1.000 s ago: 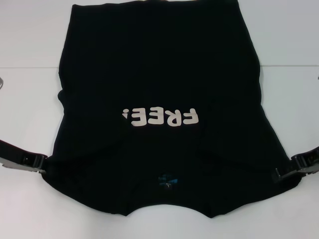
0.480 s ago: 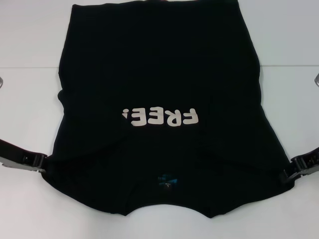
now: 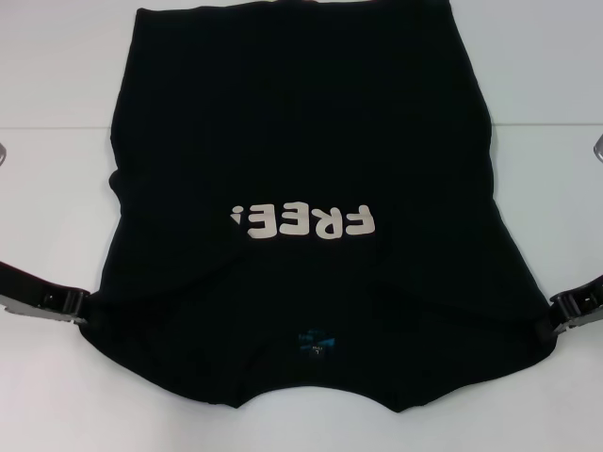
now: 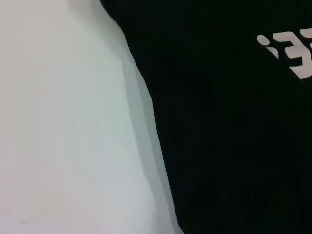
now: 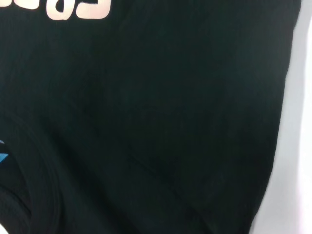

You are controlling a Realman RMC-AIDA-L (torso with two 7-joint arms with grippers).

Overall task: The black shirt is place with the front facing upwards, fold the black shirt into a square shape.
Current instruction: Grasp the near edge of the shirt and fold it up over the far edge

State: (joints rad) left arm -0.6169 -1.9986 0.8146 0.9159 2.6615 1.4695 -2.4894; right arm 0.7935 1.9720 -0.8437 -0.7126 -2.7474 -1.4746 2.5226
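The black shirt (image 3: 301, 141) lies flat and front up on the white table, collar toward me and hem at the far side. Its white "FREE!" lettering (image 3: 303, 222) reads upside down, and the blue neck label (image 3: 317, 343) sits near the front. Both sleeves look tucked in. My left gripper (image 3: 83, 309) is at the shirt's left edge near the shoulder. My right gripper (image 3: 549, 320) is at the right edge, at the shirt's corner. The left wrist view shows the shirt's edge (image 4: 234, 136) on the table. The right wrist view shows the shirt's chest and collar (image 5: 161, 122).
The white table (image 3: 57, 207) shows bare surface on both sides of the shirt and along the front edge. A small metal part (image 3: 599, 146) shows at the right border and another (image 3: 3, 151) at the left border.
My right gripper has stayed in place at the shirt's corner and closed from wide open to nearly shut. The left gripper and the shirt have hardly moved.
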